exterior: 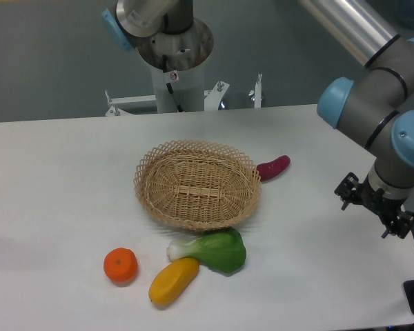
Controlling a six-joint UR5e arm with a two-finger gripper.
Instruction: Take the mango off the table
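Note:
The mango (173, 281) is a smooth yellow-orange oval lying on the white table (55, 179) near its front edge, just below the basket. Its upper right end touches or nearly touches a leafy green vegetable. My gripper (377, 205) hangs at the far right of the table, well away from the mango and above the surface. Its dark body under the arm's wrist shows. The two fingers are open, and I see nothing held.
An empty wicker basket (196, 183) sits mid-table. A round orange fruit (121, 265) lies left of the mango, and the green-leaved, white-stemmed vegetable (214, 249) lies to the mango's right. A purple vegetable (273, 167) rests beside the basket's right rim. The robot base (174, 48) stands behind the table.

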